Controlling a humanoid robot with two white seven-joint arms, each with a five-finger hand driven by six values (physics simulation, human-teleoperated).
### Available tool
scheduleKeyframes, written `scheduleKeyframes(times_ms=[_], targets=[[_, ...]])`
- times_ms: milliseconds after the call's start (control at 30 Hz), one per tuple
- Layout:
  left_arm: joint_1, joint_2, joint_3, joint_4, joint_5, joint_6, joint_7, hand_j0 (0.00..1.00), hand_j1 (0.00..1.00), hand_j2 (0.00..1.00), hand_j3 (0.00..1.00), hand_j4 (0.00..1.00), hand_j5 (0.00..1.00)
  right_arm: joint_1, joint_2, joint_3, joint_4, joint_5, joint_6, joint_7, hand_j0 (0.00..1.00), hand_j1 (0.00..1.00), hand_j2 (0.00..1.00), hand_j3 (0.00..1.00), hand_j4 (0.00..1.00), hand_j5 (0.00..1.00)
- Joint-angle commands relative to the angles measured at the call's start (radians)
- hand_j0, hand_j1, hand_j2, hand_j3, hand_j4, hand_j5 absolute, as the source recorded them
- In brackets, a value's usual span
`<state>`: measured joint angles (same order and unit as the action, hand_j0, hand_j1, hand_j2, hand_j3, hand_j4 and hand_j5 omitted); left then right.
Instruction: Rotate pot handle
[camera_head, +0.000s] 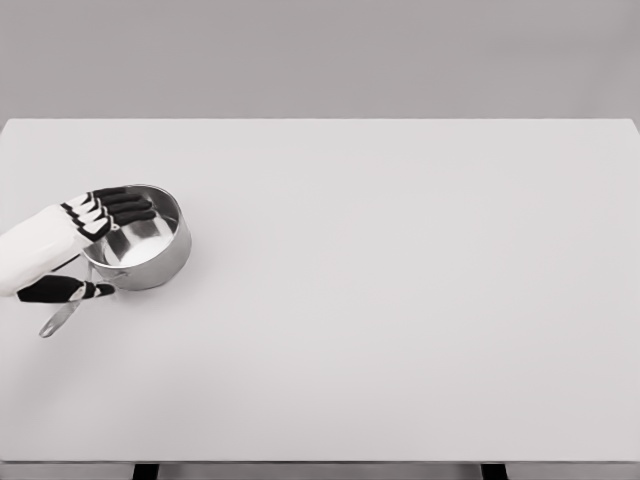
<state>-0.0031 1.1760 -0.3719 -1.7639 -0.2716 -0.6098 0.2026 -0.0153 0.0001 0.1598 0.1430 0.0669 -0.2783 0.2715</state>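
A small steel pot (150, 255) stands on the white table (400, 300) at the left. Its thin metal handle (60, 315) points toward the lower left, to the front edge side. My left hand (95, 250) comes in from the left edge and hovers over the pot's left rim. Its black fingers (125, 205) stretch out flat across the pot's opening, and the thumb (70, 291) lies over the base of the handle. The fingers are spread and I see no closed grasp on the pot or handle. The right arm does not show.
The table's far edge runs along the top at about a quarter of the picture height, and its front edge lies near the bottom. Two dark table legs (145, 471) show below the front edge.
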Motion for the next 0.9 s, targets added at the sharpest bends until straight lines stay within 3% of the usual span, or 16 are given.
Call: scheduleKeyframes(times_ms=[0, 167, 700, 867], targets=[[0.0, 0.004, 0.021, 0.0, 0.003, -0.001, -0.002, 1.0, 1.0, 1.0, 1.0, 1.0, 1.0, 0.0, 0.0, 0.0, 0.0, 0.001, 0.001, 0.0, 1.0, 1.0, 1.0, 1.0, 1.0, 1.0], [0.006, -0.009, 0.021, 0.0, -0.041, -0.001, -0.003, 1.0, 1.0, 1.0, 1.0, 1.0, 1.0, -0.002, 0.0, 0.0, 0.0, 0.001, -0.001, 0.0, 1.0, 1.0, 1.0, 1.0, 1.0, 1.0], [0.043, -0.026, 0.024, 0.0, -0.054, -0.001, -0.002, 1.0, 1.0, 1.0, 1.0, 1.0, 1.0, -0.002, 0.0, 0.0, 0.0, 0.001, -0.001, 0.0, 1.0, 1.0, 1.0, 1.0, 1.0, 1.0], [0.051, -0.032, 0.062, 0.0, -0.106, -0.001, -0.003, 1.0, 1.0, 1.0, 1.0, 1.0, 1.0, -0.002, 0.0, 0.0, 0.0, 0.001, 0.001, 0.0, 1.0, 1.0, 1.0, 1.0, 1.0, 1.0]])
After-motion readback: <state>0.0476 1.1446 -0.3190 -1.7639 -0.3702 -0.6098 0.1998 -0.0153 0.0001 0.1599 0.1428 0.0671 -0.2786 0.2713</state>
